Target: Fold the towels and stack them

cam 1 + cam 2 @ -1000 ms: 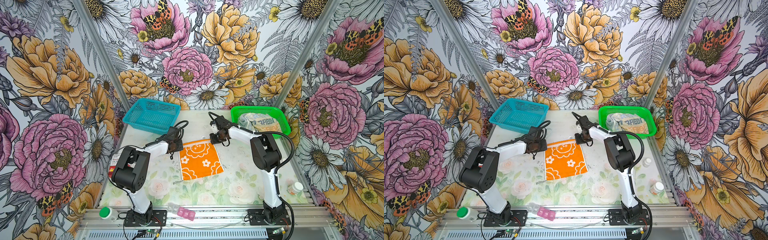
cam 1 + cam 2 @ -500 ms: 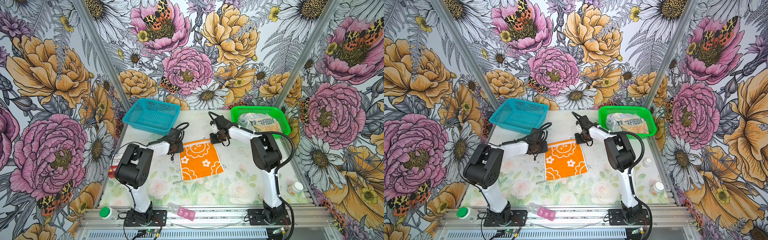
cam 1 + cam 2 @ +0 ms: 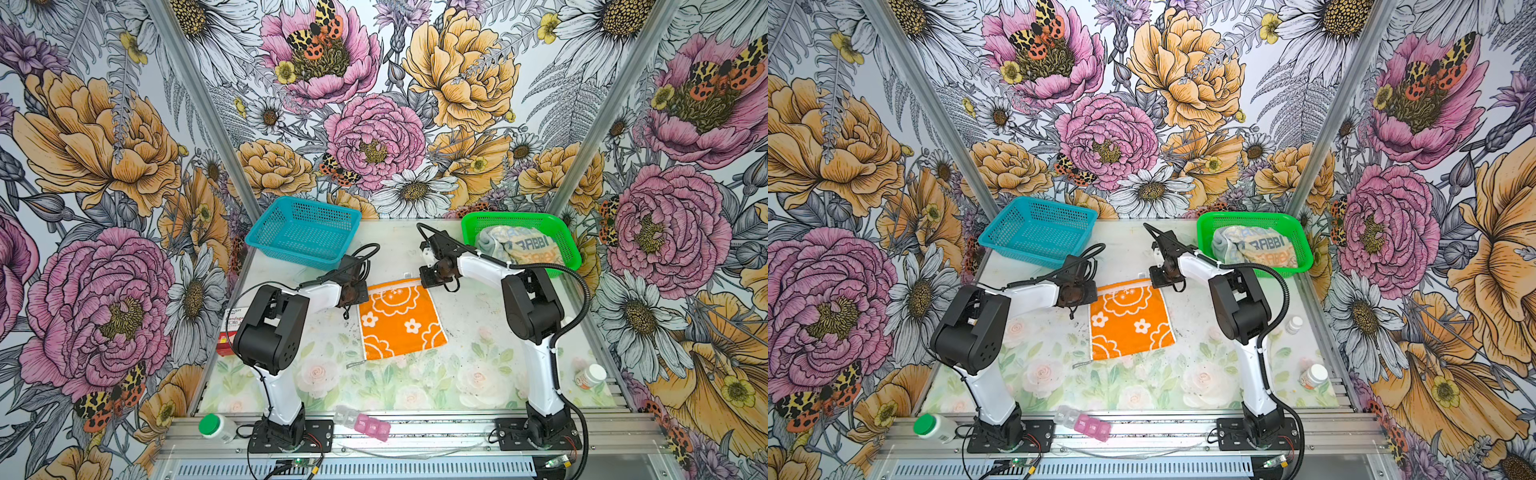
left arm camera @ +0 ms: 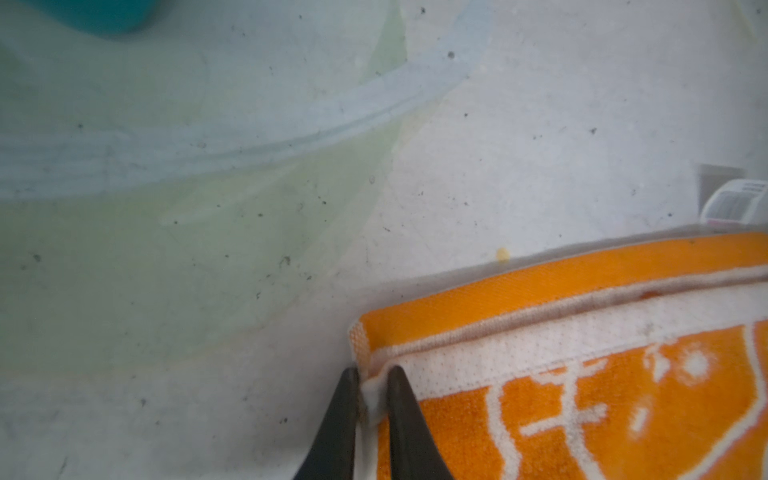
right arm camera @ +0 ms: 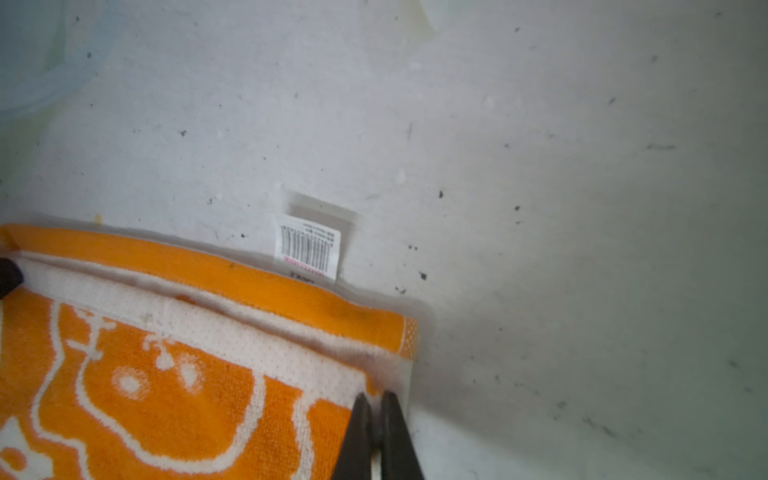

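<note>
The orange towel [image 3: 401,322] [image 3: 1129,320] with white flowers lies flat mid-table, its white-banded top layer resting over an orange layer beneath. My left gripper [image 3: 360,292] [image 4: 372,372] is shut on the top layer's far-left corner, a pinch of white cloth [image 4: 602,395] between the fingers. My right gripper [image 3: 424,281] [image 5: 376,397] is shut on the far-right corner of the towel [image 5: 166,374]. The striped "RABBIT" towel [image 3: 523,245] [image 3: 1254,245] sits bunched in the green basket [image 3: 515,217].
A blue basket [image 3: 291,255] stands at the back left. A barcode tag [image 5: 307,249] sticks out from the towel's far edge. A red box [image 3: 232,328] lies at the left. A green-capped bottle [image 3: 216,426], pink pill box [image 3: 365,422] and white bottle [image 3: 590,376] sit near the front.
My left gripper's jaws have closed further on the towel's corner, and the left arm's elbow has shifted a little. The right arm and the towel have stayed put.
</note>
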